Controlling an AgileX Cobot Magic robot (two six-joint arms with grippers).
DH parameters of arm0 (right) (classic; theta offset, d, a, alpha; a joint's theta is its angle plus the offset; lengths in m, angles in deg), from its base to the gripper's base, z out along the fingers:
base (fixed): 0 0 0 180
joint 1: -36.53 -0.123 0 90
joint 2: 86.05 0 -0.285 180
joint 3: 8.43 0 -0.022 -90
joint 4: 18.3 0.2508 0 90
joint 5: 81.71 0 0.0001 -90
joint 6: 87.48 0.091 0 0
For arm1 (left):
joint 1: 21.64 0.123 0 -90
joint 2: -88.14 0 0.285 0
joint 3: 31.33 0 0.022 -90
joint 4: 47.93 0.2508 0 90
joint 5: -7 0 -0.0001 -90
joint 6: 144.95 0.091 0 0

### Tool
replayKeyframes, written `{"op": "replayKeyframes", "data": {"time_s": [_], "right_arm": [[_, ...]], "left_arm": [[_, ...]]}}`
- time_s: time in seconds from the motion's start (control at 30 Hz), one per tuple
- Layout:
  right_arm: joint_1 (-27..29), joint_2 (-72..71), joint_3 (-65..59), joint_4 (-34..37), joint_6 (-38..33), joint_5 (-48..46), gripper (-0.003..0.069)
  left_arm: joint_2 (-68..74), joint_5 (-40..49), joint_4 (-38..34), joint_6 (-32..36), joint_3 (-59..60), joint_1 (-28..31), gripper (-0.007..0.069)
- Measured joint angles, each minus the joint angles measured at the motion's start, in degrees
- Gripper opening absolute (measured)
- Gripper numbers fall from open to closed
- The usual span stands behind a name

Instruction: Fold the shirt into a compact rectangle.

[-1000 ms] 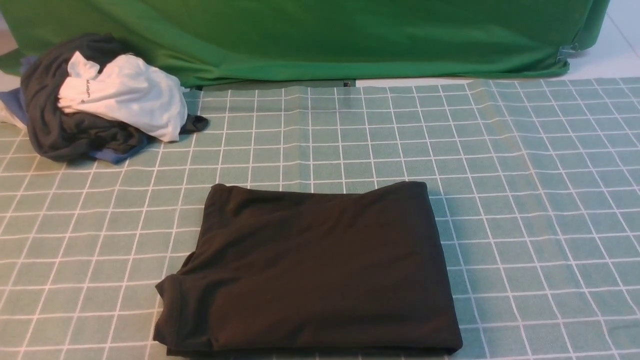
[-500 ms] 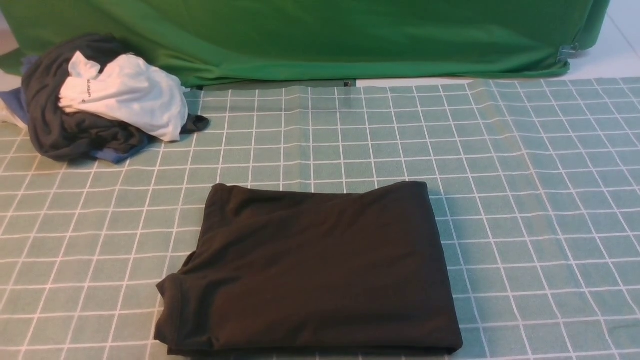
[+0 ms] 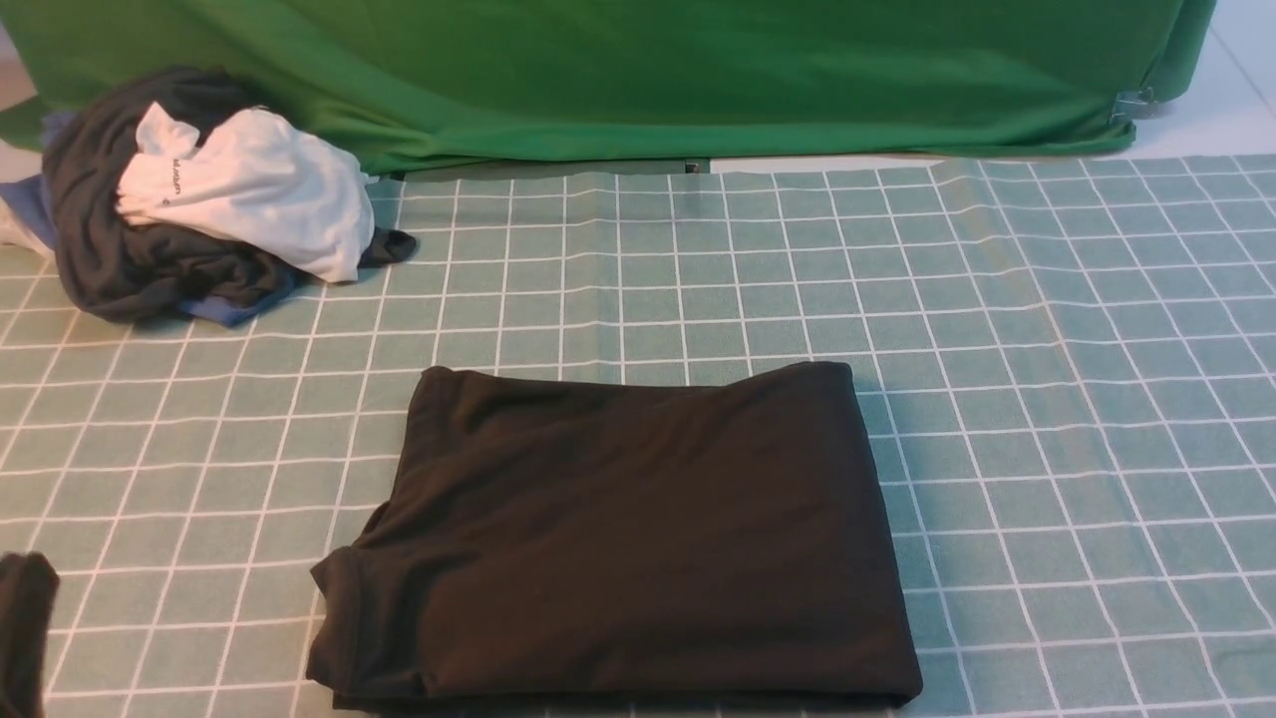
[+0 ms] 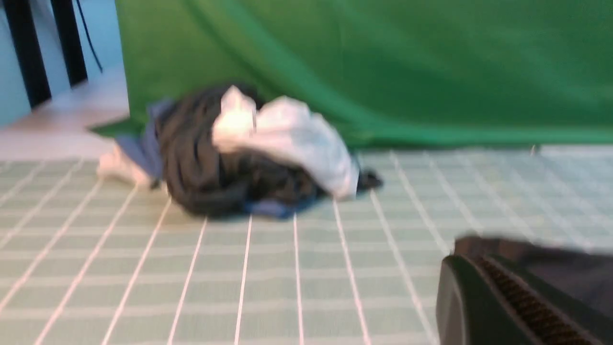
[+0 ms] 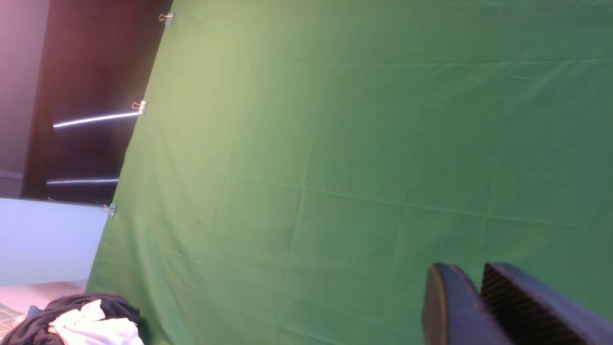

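Well right of left hand [image 3: 25, 628]: shirt [image 3: 628, 538].

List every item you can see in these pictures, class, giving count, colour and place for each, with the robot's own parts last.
shirt: one, black, folded into a rough rectangle, near centre of the table
checked tablecloth: one, pale green with white grid lines, covering the table
white garment: one, white with small dark lettering, on top of the pile at the far left
dark grey garment: one, dark grey, crumpled in the same pile
blue cloth: one piece, blue, peeking out under the pile
green backdrop: one, green, hanging behind the table
left gripper: one, black, shut, low over the table left of the shirt
right gripper: one, black, slightly parted, raised and facing the backdrop
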Motion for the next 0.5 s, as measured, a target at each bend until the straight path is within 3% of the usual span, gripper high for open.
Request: {"op": "replayKeyframes", "data": {"time_s": [0.5], "right_arm": [[0.00,0.00,0.00,0.00,0.00,0.00,0.0147]], "left_arm": [[-0.13,2.44,-0.97,0.78,0.12,0.11,0.0016]]}}
